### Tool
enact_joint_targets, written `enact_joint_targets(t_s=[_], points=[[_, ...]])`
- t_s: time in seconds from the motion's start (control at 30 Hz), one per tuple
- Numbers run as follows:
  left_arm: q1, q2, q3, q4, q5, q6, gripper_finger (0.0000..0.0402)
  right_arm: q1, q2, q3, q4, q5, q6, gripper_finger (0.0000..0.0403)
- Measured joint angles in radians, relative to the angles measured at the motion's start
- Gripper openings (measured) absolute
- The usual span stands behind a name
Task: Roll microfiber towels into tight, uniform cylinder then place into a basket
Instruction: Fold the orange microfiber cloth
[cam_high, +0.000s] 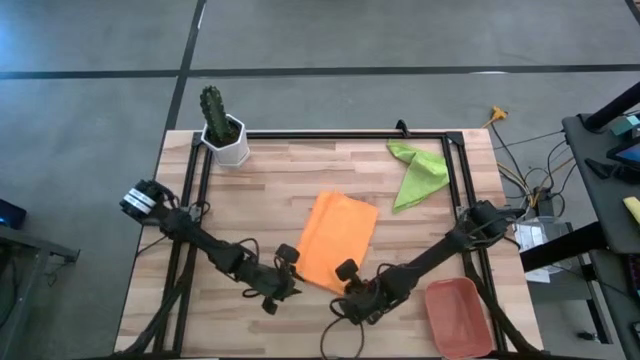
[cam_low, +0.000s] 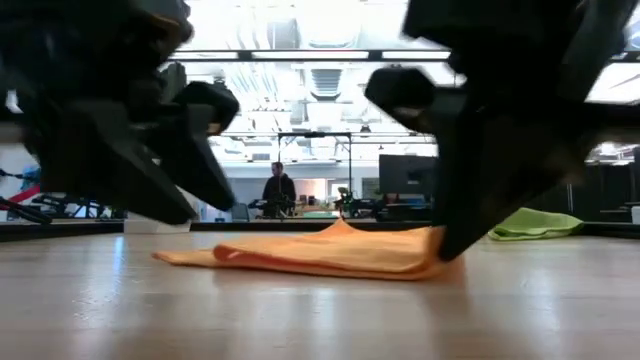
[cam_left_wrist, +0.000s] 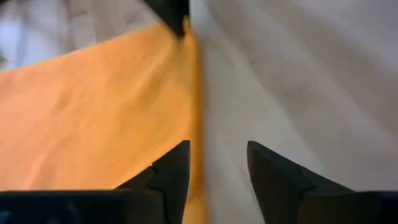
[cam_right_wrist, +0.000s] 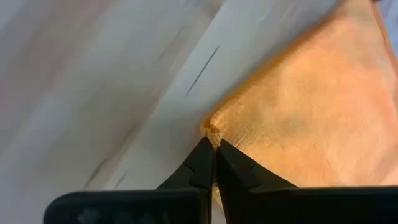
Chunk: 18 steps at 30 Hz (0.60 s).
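From above, two towels lie on the wooden surface (cam_high: 270, 190): one orange towel (cam_high: 338, 240) in the middle and one green towel (cam_high: 418, 172) near the far right corner. One basket (cam_high: 458, 315) sits at the near right corner, and a cactus pot (cam_high: 224, 132) stands far left. Both arms stretch low to the orange towel's near edge.

In the low view, a person (cam_low: 279, 190) stands in the room behind.

In the left wrist view, the left gripper (cam_left_wrist: 217, 163) has its jaws apart at the towel's edge.

In the right wrist view, the right gripper (cam_right_wrist: 213, 157) has its jaws closed, pinching the towel's corner.

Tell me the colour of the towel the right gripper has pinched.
Bright orange towel; right gripper grips its corner, clearest in the right wrist view.
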Motion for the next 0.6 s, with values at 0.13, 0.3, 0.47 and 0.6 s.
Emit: enact_joint_targets(t_s=[0.13, 0.3, 0.47, 0.6], points=[[-0.01, 0.057, 0.074, 0.001, -0.017, 0.083, 0.018, 0.018, -0.014, -0.002, -0.077, -0.075, 0.091, 0.0009], [-0.015, 0.088, 0.154, -0.017, -0.015, 0.111, 0.0196, 0.079, -0.022, -0.032, -0.154, -0.097, 0.207, 0.0009], [-0.011, 0.09, 0.204, -0.081, -0.079, 0.114, 0.0197, 0.132, -0.027, -0.079, -0.165, -0.052, 0.31, 0.0012], [0.004, 0.087, 0.244, -0.217, -0.203, 0.154, 0.0197, 0.158, -0.039, -0.089, -0.191, 0.003, 0.367, 0.0031]])
